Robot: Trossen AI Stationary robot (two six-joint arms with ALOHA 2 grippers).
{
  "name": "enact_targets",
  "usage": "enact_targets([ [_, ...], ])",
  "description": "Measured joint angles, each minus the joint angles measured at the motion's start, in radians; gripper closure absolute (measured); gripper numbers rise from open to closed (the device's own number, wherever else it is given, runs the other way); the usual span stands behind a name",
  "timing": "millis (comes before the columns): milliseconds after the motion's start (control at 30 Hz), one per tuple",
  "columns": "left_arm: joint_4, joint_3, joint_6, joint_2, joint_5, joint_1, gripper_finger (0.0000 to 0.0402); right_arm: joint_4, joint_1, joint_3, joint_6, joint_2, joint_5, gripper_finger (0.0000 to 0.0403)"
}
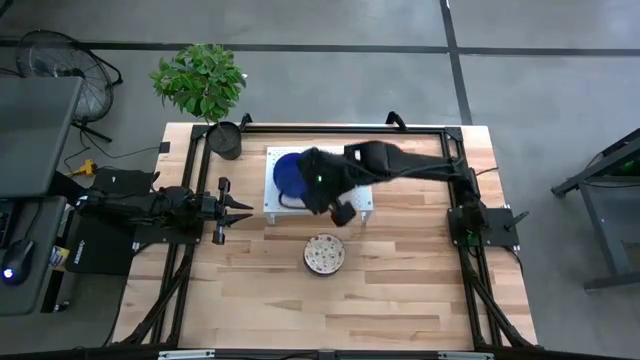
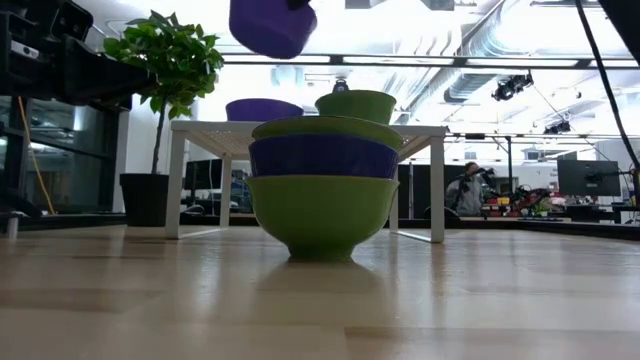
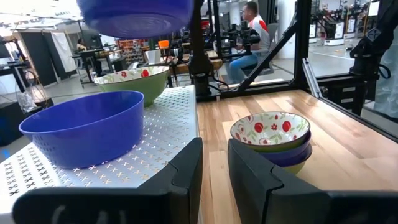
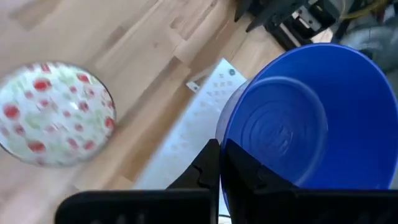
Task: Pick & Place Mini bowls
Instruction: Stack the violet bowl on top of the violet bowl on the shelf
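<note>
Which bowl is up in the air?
The solid blue bowl pinched by the right gripper hangs above the white stand; every other bowl rests on something.

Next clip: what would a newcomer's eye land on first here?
The right gripper, reaching over the white perforated stand, holds a blue bowl by its rim in the air. A stack of bowls topped by a floral one sits on the wooden table in front. The left gripper waits beside the stand, fingers apart.

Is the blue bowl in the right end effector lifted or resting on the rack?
Lifted: the blue bowl, pinched by the right end effector, hangs above the white rack.
</note>
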Motion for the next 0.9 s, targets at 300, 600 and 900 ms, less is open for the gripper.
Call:
enact_targets([
  [300, 0.0, 0.0, 0.0, 0.0, 0.0, 0.0, 0.033, 0.058, -0.125, -0.03, -0.271, 0.0, -0.065, 0.0403],
  [600, 0.0, 0.0, 0.0, 0.0, 0.0, 0.0, 0.033, 0.147, -0.174, -0.128, -0.366, 0.002, -0.049, 0.0403],
  [900, 0.0, 0.0, 0.0, 0.0, 0.0, 0.0, 0.033, 0.225, -0.196, -0.233, -0.279, 0.003, -0.055, 0.0403],
])
